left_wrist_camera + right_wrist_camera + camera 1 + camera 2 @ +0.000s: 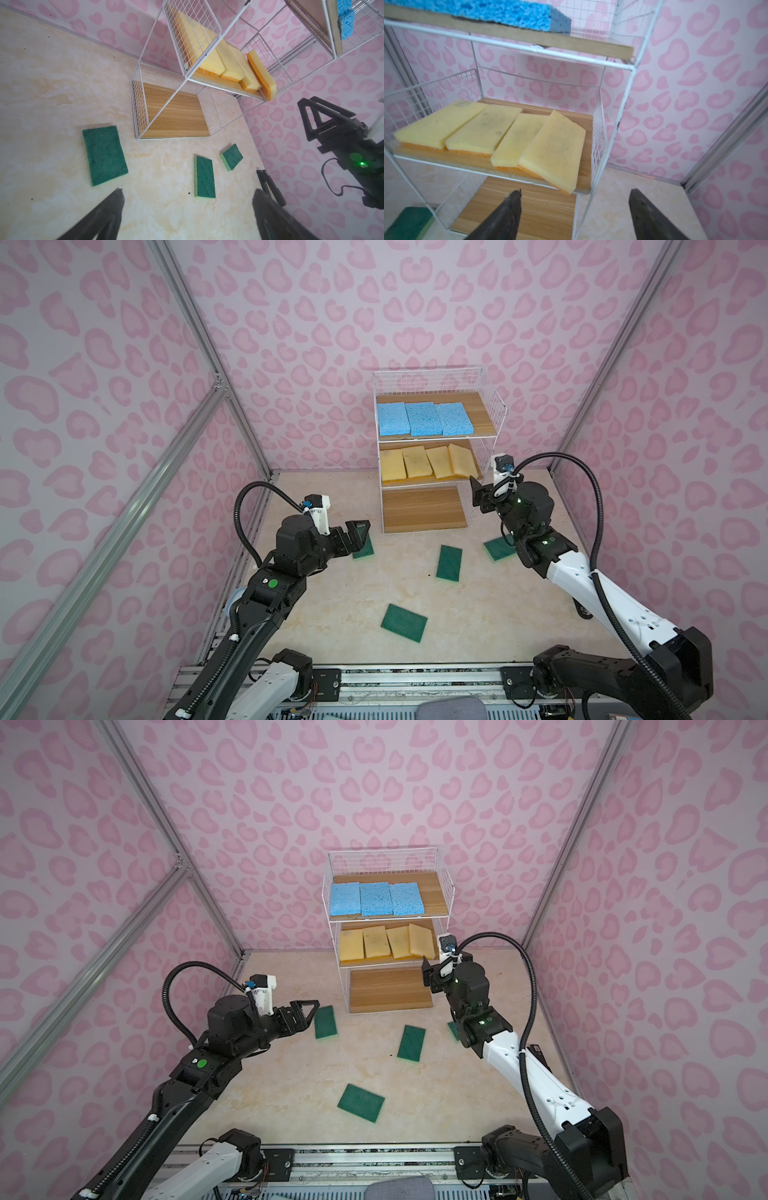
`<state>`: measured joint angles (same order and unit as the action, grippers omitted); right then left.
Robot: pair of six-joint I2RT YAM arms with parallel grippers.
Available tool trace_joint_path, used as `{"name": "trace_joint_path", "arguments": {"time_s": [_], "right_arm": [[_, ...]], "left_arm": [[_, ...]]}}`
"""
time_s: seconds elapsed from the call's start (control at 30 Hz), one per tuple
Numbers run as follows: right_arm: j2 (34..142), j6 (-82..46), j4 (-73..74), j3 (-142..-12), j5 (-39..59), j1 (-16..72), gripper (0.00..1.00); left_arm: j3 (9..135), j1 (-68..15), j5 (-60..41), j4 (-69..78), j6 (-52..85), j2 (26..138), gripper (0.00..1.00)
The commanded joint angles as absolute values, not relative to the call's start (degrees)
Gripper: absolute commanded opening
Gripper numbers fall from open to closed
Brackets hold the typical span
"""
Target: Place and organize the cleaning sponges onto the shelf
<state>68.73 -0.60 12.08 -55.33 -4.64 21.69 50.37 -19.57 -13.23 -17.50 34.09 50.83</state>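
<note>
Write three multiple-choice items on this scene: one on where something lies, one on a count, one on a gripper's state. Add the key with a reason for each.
1. The blue sponges lie on which board of the shelf?
A. top
B. middle
C. bottom

2. How many green sponges lie on the floor?
A. two
B. four
C. six

3. The right gripper is:
A. open, holding nothing
B. shut on a sponge
C. shut, empty

Key:
1 A: all three sit side by side on the top board, with no tier above them.
2 B: a top view shows four, one of them partly behind the left gripper.
3 A: the right wrist view shows its jaws apart with nothing between them.
</note>
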Motion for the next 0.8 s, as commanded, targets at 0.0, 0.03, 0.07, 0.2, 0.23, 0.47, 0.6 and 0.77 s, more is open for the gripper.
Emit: {"name": "trace_joint_path", "arguments": {"time_s": [0.0,0.03,0.07,0.2,0.23,0.47,0.6,0.77], "right_arm": [[66.4,-25.8,15.7,-51.0,0.0,18.1,0.77],[65.9,-31.8,16.8,-49.5,1.7,16.2,0.75],[65.6,-39.3,18.4,-47.7,4.0,13.7,0.74],[67.7,-63.4,29.6,-41.8,13.1,7.4,0.76],[68.5,-68.0,33.7,-40.1,14.1,6.6,0.76],[77.7,-86.1,53.3,-39.5,19.7,6.8,0.77],[82.2,-91.9,64.2,-37.9,14.1,11.0,0.77],[87.1,-94.7,71.1,-39.4,9.0,15.5,0.75]], "left_arm": [[51.8,-19.3,-14.3,-16.8,33.9,51.5,0.98],[52.0,-19.3,-14.5,-16.8,33.9,51.7,0.98],[52.2,-19.2,-14.7,-16.8,33.9,52.0,0.98],[53.2,-19.1,-15.6,-17.2,33.8,52.7,0.98],[53.5,-19.1,-15.8,-17.4,33.6,52.8,0.98],[54.1,-18.9,-16.4,-17.8,34.0,53.2,0.98],[54.5,-18.9,-16.6,-18.0,34.0,53.3,0.98],[55.5,-18.8,-16.2,-19.0,33.6,53.4,0.98]]}}
